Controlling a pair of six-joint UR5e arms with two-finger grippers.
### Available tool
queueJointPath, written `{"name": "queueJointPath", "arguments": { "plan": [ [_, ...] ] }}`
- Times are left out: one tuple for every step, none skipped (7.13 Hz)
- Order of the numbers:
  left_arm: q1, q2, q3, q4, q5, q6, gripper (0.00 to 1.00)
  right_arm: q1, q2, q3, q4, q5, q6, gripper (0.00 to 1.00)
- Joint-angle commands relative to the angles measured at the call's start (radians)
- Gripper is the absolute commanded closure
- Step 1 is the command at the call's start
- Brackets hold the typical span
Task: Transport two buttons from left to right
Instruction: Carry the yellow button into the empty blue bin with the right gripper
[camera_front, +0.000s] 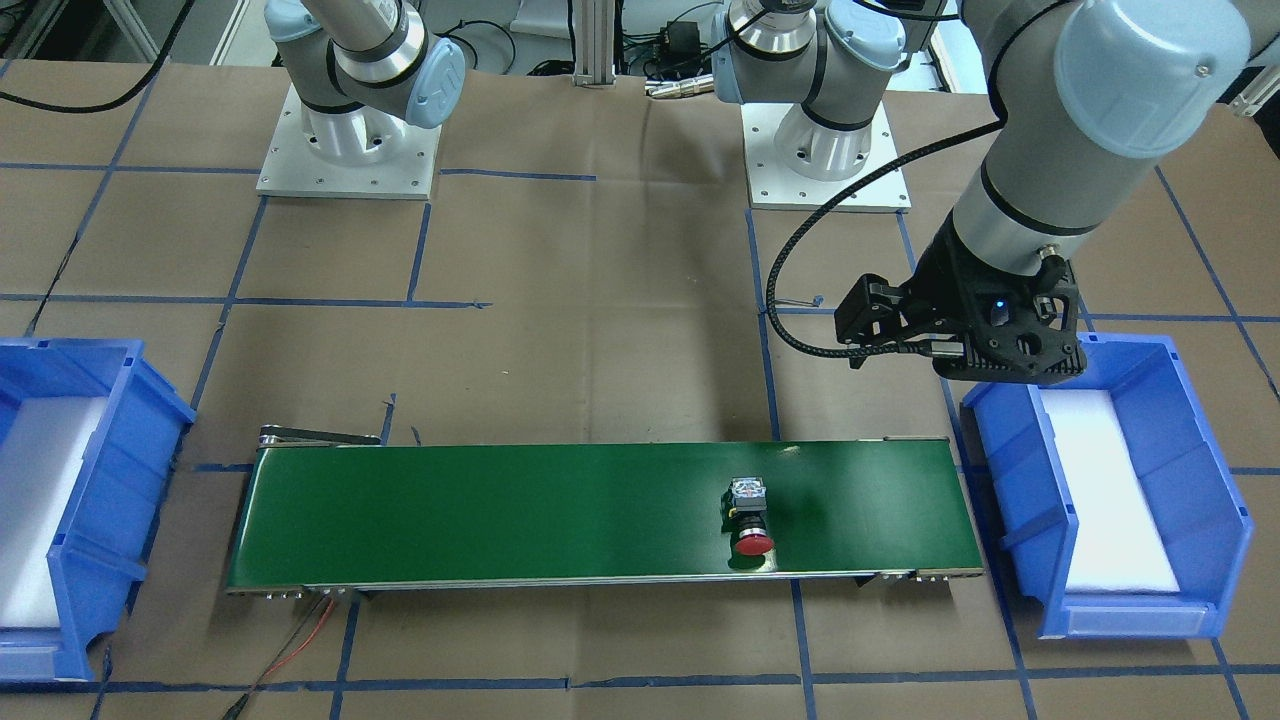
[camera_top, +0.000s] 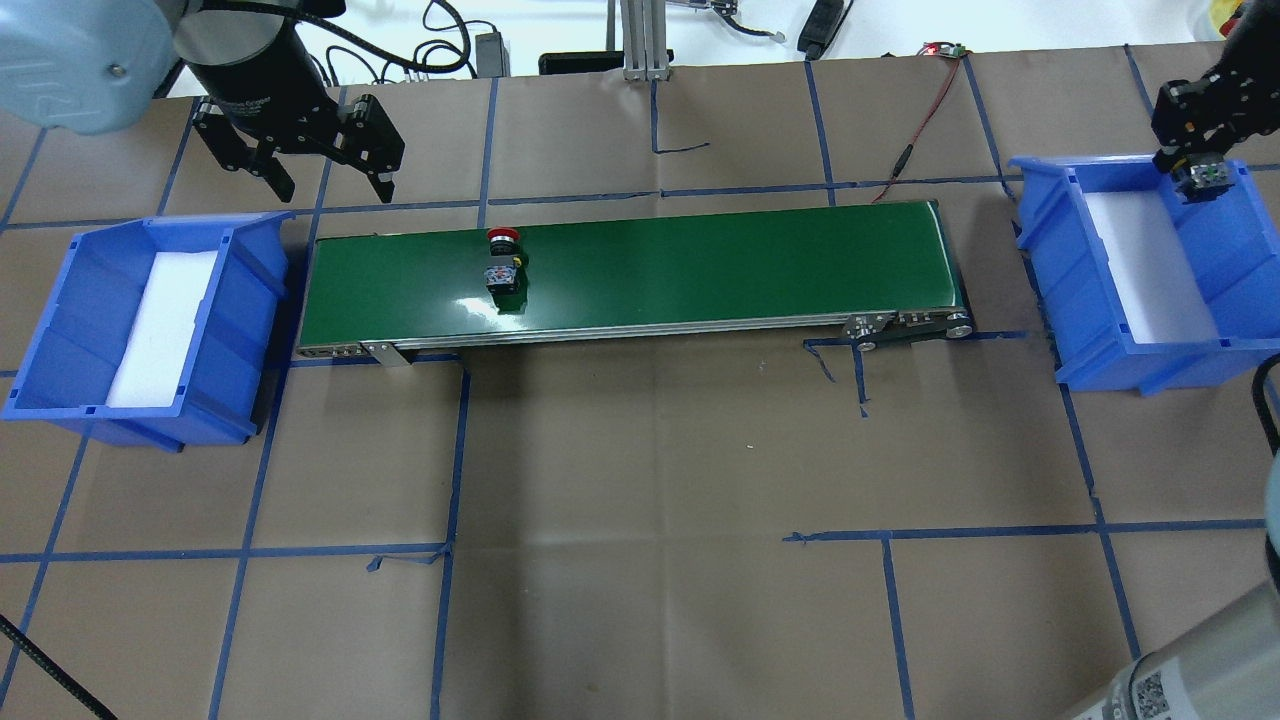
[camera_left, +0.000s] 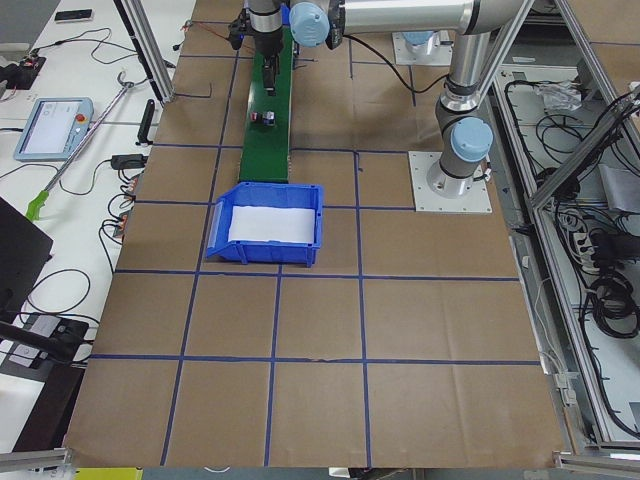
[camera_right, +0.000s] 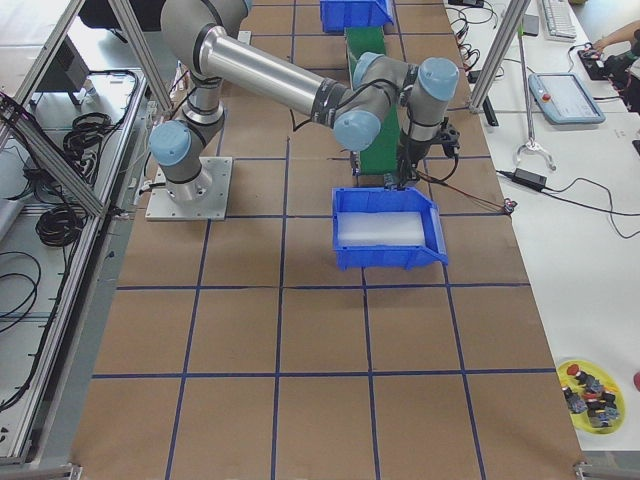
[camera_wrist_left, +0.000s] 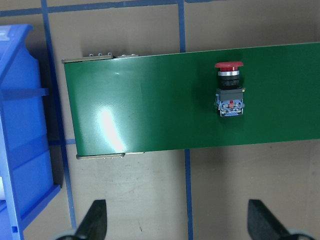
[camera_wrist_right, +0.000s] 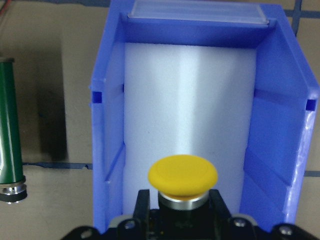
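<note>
The red-capped button (camera_front: 751, 518) lies on its side on the green conveyor belt (camera_front: 500, 510), toward the belt's left-bin end; it also shows in the overhead view (camera_top: 503, 262) and the left wrist view (camera_wrist_left: 230, 89). My left gripper (camera_top: 333, 182) is open and empty, raised above the belt's left end. My right gripper (camera_wrist_right: 180, 206) is shut on the yellow-capped button (camera_wrist_right: 182, 175) and holds it over the right blue bin (camera_wrist_right: 112, 130). In the overhead view the right gripper (camera_top: 1200, 168) shows the button's contact block (camera_top: 1207, 177).
Both blue bins hold a white foam pad (camera_top: 1140, 265), with nothing on it. The left bin (camera_front: 1010, 500) stands just off the belt's end. A red-black cable (camera_top: 915, 130) runs from the belt's far right corner. Blue tape lines cross the brown table.
</note>
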Motion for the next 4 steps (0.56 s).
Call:
{"name": "queueJointPath", "arguments": {
  "plan": [
    [0.002, -0.002, 0.002, 0.002, -0.001, 0.002, 0.01, -0.047, -0.002, 0.156, -0.153, 0.001, -0.059, 0.98],
    [0.004, -0.008, 0.010, 0.011, -0.001, 0.003, 0.01, -0.051, 0.007, 0.192, -0.196, 0.000, -0.066, 0.98],
    [0.002, -0.016, 0.020, 0.011, -0.001, 0.002, 0.01, -0.052, 0.021, 0.203, -0.201, 0.000, -0.068, 0.98],
    [0.002, -0.016, 0.017, 0.013, -0.003, 0.002, 0.01, -0.052, 0.044, 0.204, -0.201, 0.000, -0.068, 0.98]
  ]
}}
